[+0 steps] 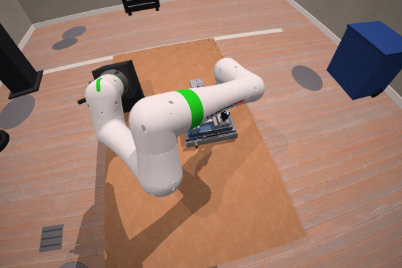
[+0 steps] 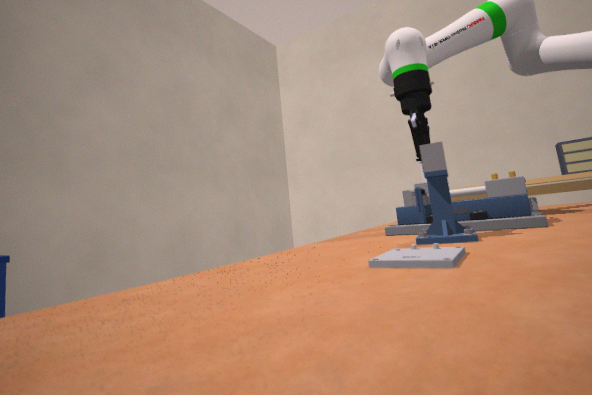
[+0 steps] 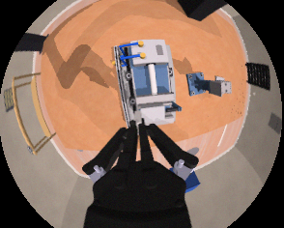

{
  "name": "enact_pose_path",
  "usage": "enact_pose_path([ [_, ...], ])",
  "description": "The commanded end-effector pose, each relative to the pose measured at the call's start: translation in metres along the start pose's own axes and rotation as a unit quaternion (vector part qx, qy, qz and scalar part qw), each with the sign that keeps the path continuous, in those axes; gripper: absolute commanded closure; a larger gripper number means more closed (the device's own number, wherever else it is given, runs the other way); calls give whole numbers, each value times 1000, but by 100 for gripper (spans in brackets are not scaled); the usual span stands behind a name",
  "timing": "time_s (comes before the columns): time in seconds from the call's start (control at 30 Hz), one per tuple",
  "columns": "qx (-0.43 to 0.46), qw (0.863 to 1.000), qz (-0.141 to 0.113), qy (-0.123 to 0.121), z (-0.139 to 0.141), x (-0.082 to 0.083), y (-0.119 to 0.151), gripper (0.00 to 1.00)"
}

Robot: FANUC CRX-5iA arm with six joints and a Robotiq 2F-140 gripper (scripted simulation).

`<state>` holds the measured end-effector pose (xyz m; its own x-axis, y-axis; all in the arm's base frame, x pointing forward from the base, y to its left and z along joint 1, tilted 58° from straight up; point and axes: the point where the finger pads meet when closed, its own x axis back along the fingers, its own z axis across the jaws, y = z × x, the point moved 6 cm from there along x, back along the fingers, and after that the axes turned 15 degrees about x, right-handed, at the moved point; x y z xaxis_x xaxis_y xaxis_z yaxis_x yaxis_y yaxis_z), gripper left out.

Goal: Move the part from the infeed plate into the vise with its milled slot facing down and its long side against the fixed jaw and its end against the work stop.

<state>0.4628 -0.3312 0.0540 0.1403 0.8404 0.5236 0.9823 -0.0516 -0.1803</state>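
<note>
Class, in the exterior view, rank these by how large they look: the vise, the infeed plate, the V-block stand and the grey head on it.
1. vise
2. V-block stand
3. infeed plate, though nearer the camera, so its true rank is unsure
4. grey head

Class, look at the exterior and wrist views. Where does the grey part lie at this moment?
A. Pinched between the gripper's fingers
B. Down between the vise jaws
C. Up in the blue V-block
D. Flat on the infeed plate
A. The grey part isn't on the blue V-block, the infeed plate carries no block, and the gripper is shut with the part between its fingers.
</note>
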Motion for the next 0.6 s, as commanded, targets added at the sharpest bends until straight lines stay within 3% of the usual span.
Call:
enact_pose_path([
  [0.0, 0, 1000, 0, 0, 1, 0, 0, 100],
  [0.57, 0, 1000, 0, 0, 5, 0, 2, 100],
])
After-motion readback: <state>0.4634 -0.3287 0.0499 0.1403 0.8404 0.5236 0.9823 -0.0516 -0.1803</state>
